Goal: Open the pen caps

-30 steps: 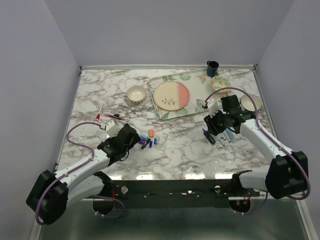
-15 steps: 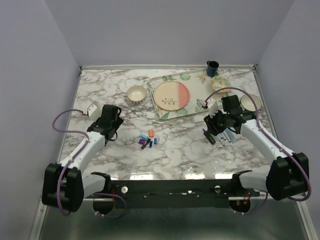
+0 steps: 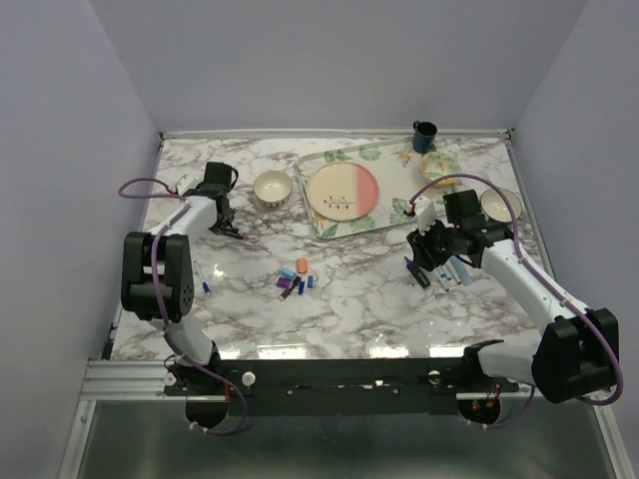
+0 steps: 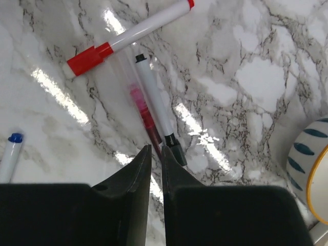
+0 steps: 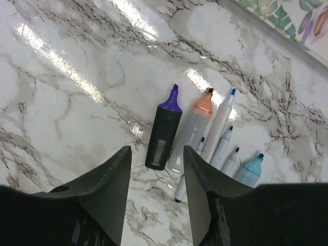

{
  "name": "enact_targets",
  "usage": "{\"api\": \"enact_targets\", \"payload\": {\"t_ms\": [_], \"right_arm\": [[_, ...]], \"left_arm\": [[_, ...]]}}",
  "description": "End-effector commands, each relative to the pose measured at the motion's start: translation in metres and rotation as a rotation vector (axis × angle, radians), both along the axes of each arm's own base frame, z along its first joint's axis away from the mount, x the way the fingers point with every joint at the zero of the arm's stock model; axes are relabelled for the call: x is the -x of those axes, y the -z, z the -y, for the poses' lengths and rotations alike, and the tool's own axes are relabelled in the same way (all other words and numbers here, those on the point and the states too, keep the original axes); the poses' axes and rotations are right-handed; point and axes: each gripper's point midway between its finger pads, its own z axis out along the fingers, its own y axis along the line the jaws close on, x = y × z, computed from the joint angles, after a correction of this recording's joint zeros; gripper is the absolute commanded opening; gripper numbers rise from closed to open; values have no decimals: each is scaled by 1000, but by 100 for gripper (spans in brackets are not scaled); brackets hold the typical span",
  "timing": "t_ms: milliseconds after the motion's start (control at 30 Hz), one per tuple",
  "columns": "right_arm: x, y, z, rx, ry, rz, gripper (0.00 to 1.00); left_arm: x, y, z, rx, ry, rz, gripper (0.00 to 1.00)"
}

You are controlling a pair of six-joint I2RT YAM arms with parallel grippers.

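Note:
In the left wrist view, my left gripper (image 4: 156, 152) has its jaws drawn almost together above the near end of a dark red pen (image 4: 145, 117) that lies on the marble. Beside it lies a white pen (image 4: 154, 100) with a black cap on. Further off is a white pen wearing a red cap (image 4: 89, 58). Seen from above, this gripper (image 3: 229, 226) is at the far left. Several loose coloured caps (image 3: 295, 278) lie mid-table. My right gripper (image 5: 156, 154) stands open, holding nothing, over a row of uncapped pens: purple-tipped black (image 5: 165, 130), orange-tipped (image 5: 195, 128) and light blue (image 5: 250, 169).
A cream bowl (image 3: 272, 187) sits just right of the left gripper. A patterned tray (image 3: 323, 222) with a pink and white plate (image 3: 342, 192) lies at the back. A dark mug (image 3: 424, 135) and two small dishes (image 3: 440, 166) stand at the back right. A blue-tipped pen (image 4: 10, 151) lies to the left.
The left arm has swung from near the caps to the far left pens, and its jaws have gone from wide open to almost together. The right arm has not moved.

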Motion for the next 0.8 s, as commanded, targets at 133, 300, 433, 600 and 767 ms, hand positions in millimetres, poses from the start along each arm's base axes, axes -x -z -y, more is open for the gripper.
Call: {"api": "enact_targets", "payload": {"t_ms": [133,300,433,600,767], "right_arm": [[3,-5,-2,-17,-26,2,52],[4,-4,-2,-14,-25,-1,52],[4,-3,-1,-14,-24,-4,52],[4,-3,-1,-12,-22,-3,52],[3,-3,-1,-11,-22,-2,52]], "left_arm": [[-23,-1,3,22,21,-36,26],[-24,6,3,26,11,-43,34],[-27,10,1,24,7,-53,34],[-28,14,0,24,6,-69,33],[-25,19,-1,22,2,-81,34]]}}
